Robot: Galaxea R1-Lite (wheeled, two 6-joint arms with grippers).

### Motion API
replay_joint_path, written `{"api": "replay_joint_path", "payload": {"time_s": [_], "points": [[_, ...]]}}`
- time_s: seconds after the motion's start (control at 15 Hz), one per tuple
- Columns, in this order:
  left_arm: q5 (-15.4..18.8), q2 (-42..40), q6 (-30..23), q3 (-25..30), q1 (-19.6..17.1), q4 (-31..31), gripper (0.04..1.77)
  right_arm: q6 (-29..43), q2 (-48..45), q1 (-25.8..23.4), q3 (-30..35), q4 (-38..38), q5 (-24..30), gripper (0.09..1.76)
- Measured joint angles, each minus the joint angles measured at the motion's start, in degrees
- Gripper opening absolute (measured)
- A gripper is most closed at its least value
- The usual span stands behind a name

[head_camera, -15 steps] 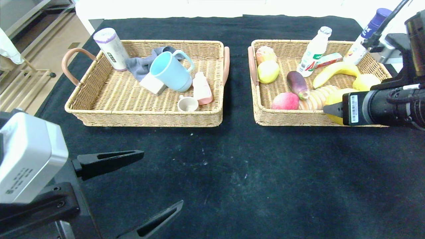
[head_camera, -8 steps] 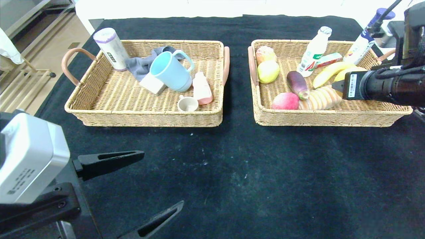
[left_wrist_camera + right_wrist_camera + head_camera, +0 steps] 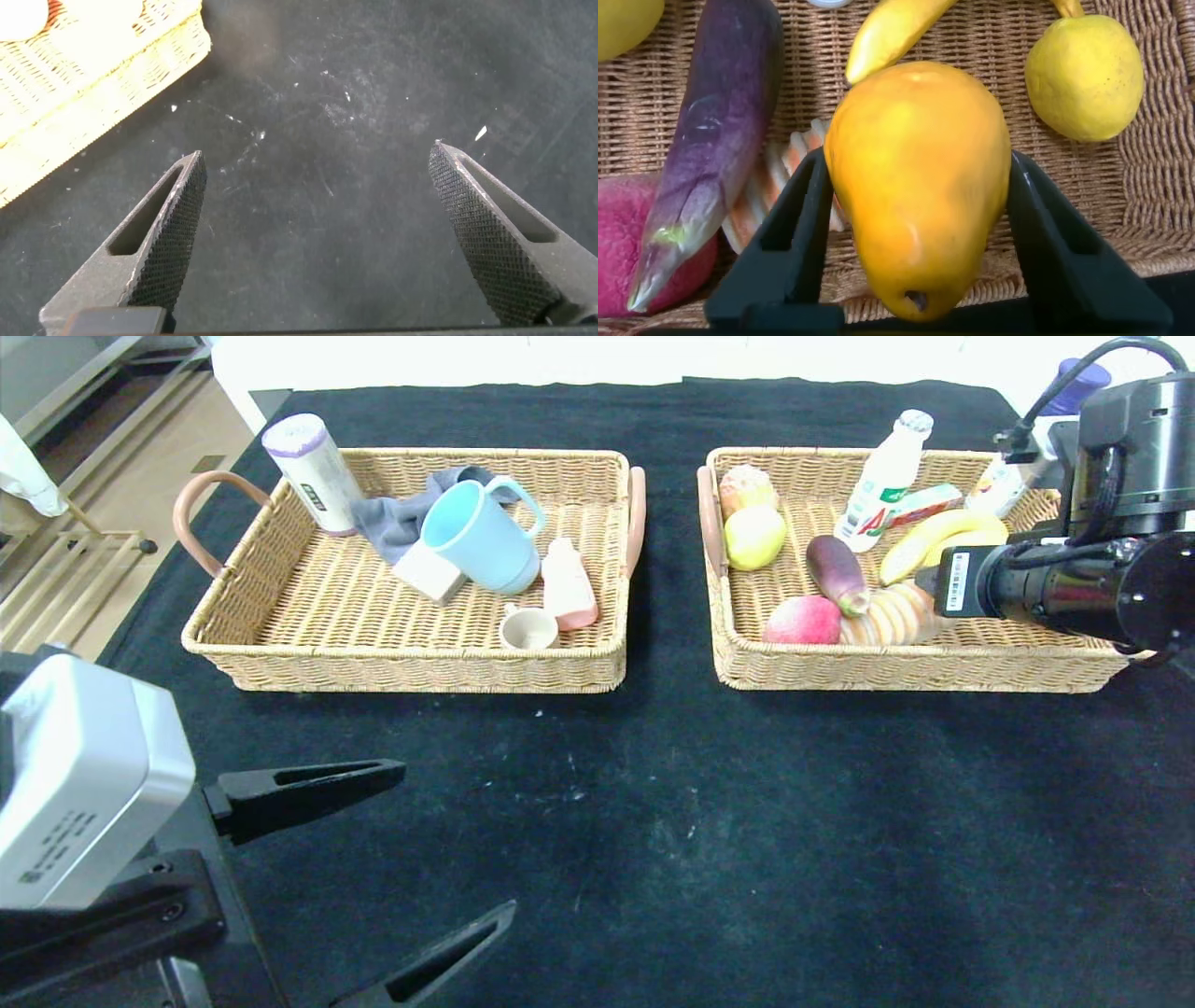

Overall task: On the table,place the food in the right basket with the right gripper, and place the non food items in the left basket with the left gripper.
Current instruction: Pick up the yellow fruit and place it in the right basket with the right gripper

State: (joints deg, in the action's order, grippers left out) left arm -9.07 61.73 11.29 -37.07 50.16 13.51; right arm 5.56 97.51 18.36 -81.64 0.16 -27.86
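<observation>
right hand [image 3: 915,177] clamped on orange-yellow mango [image 3: 917,182] over right basket [image 3: 920,667] | smooth, rounded, likely slippery; grip widest midsection | left hand [image 3: 318,233] parked, released, above surface [image 3: 653,803]

1. The left gripper [image 3: 318,243] fills the lower part of the frame, its two black textured fingers [image 3: 173,243] spread wide apart with nothing between them.
2. Beneath it lies the dark table [image 3: 355,112], marked with pale scuffs and specks.
3. A corner of a wicker basket [image 3: 84,65] shows at the upper left of the frame, apart from the fingers.
</observation>
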Motion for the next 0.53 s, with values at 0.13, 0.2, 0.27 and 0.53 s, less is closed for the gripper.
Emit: {"api": "replay_joint_path", "payload": {"time_s": [0.13,0.2,0.27,0.53], "points": [[0.0,-0.1,0.0,0.0,0.0,0.0,1.72,-0.3,0.1,0.1,-0.1,0.0,0.0,1.32],[0.0,-0.2,0.0,-0.1,0.0,0.0,1.72,-0.3,0.1,0.2,-0.1,0.0,0.0,1.36],[0.0,-0.3,0.0,-0.1,0.0,0.0,1.72,-0.3,0.1,0.3,-0.2,0.0,0.1,1.4],[0.0,-0.3,0.0,-0.1,0.0,0.0,1.72,-0.5,-0.2,0.6,0.0,0.3,-0.1,1.52]]}}
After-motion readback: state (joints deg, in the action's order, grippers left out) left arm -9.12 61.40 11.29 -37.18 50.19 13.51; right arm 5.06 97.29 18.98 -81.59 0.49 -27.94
